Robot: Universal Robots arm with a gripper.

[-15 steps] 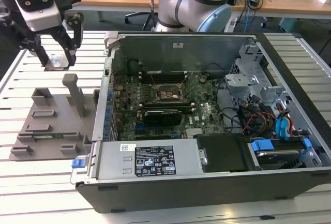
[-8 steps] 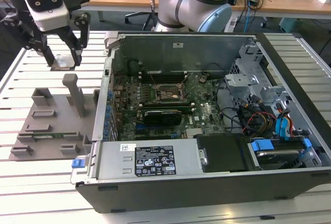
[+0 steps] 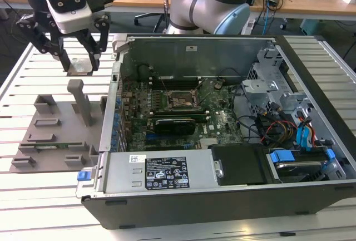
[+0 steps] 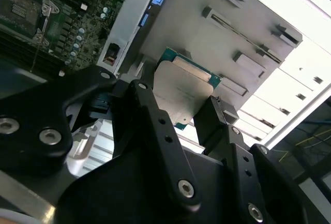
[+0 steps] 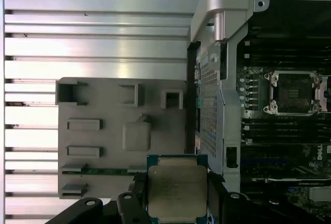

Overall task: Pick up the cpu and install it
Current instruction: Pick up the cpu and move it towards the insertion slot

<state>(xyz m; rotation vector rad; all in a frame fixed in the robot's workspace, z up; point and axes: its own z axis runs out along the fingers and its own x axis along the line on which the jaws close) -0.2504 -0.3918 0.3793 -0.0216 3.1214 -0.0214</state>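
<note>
The cpu (image 3: 81, 66), a flat square chip with a silver-grey top and thin green rim, hangs in the air between the black fingers of my gripper (image 3: 79, 65), which is shut on its two opposite edges. In both wrist views the cpu (image 4: 182, 90) (image 5: 177, 189) sits clamped flat in the gripper (image 4: 183, 111) (image 5: 177, 199). I hover above the slatted table, just beyond the grey holder tray (image 3: 55, 135) (image 5: 103, 131) and off the open case's side at the exterior view's left. The open motherboard socket (image 3: 181, 99) (image 5: 296, 92) lies inside the case, apart from me.
The open computer case (image 3: 222, 196) takes up the middle and the exterior view's right, its metal side wall (image 5: 222, 79) standing between me and the board. An upright post (image 3: 82, 102) rises from the tray. Cables, drives and a card (image 3: 175, 123) crowd the case.
</note>
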